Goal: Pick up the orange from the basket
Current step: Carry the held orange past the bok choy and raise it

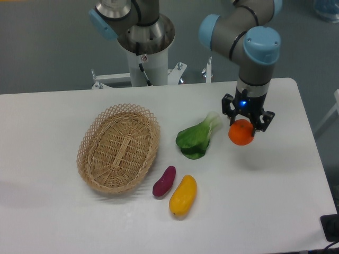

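One orange (241, 133) clamped between the fingers (263, 123), well apart from basket (87, 153).

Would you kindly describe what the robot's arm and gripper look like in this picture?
The arm is built of silver-grey tubular segments with light-blue caps on its joints. The gripper is black, with short dark fingers and a small blue light glowing on its body. A black cable runs along the white base.

Bright orange (241, 133), tan lattice-woven wicker basket (118, 147), green bok choy (197, 137), purple sweet potato (164, 181), yellow-orange mango (183, 194), white tabletop (53, 116).
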Action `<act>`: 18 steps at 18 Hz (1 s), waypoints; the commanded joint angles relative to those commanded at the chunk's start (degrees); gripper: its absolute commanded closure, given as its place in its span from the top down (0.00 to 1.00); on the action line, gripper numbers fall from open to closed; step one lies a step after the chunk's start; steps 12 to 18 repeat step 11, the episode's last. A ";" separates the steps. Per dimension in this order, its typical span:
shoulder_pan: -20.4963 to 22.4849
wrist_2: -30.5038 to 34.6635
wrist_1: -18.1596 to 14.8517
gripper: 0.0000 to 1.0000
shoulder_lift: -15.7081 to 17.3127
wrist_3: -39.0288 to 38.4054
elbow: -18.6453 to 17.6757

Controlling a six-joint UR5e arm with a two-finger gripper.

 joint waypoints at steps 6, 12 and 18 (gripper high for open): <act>1.41 0.53 -1.14 0.41 -1.23 1.59 2.20; 1.85 0.53 -1.05 0.41 -1.93 2.55 2.55; 1.85 0.53 -1.05 0.41 -1.93 2.55 2.55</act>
